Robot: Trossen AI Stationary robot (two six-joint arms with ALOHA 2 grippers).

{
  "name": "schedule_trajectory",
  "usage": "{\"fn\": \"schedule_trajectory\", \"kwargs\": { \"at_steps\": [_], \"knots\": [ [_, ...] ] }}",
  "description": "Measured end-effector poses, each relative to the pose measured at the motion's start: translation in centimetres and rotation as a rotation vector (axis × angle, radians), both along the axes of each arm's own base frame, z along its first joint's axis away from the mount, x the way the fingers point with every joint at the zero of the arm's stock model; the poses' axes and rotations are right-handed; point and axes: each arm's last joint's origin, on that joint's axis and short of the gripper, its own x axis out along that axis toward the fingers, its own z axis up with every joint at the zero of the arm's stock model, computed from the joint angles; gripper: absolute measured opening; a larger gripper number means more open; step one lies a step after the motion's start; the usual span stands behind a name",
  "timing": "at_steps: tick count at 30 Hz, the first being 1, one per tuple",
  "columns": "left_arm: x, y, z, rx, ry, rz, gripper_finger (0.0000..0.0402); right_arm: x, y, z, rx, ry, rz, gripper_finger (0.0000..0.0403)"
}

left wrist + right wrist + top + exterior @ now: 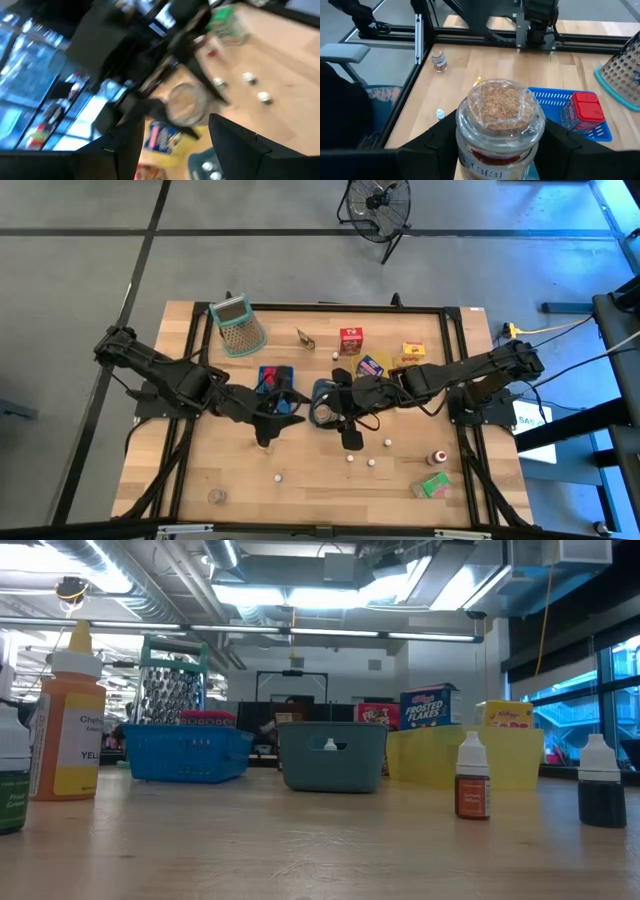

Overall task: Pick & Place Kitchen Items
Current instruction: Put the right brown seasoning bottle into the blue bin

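My right gripper (335, 402) is over the grey-blue tray (322, 412) at the table's middle, shut on a glass jar (501, 120) of brown grains with a clear seal on top. My left gripper (290, 405) is just left of it, beside the blue tray (275, 378), open (172, 145) and pointing at the jar (187, 102). The red carton (350, 340) and yellow carton (413, 352) stand near the far edge. The blue-purple carton (370, 366) lies in the yellow tray (392, 364). The green carton (433, 485), the red-capped bottle (437, 457) and white round pieces (370, 462) lie near right. My right gripper pinches the jar's glass wall (465, 145) just below its rim, one finger (437, 142) on each side. The sealed top faces my wrist camera. Whether the jar's base rests in the grey-blue tray is hidden by the gripper.
The green-rimmed grater (238, 325) lies far left. A red-lidded piece (585, 107) sits in the blue tray. Another small jar (215, 496) stands near left. In the low view, an orange bottle (68, 720) and three dropper bottles (472, 780) stand on the table; no arm shows there.
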Motion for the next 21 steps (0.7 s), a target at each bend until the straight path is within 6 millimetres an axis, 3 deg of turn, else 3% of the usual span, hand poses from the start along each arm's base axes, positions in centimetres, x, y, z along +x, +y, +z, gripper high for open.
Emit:
{"fn": "schedule_trajectory", "kwargs": {
  "at_steps": [6, 15, 21],
  "knots": [
    [-0.03, -0.29, -0.08, -0.054, 0.011, -0.037, 0.0235, 0.00, 0.00, 0.00, 0.000, -0.001, 0.000, 0.0196],
    [-0.25, -0.44, -0.53, -0.112, 0.075, -0.104, 0.0308, 0.02, 0.00, 0.03, -0.001, -0.004, 0.001, 0.0196],
    [-0.29, -0.43, -0.52, -0.163, 0.062, -0.029, 0.0323, 0.17, 0.05, -0.07, 0.002, -0.006, 0.001, 0.0196]
  ]
}}
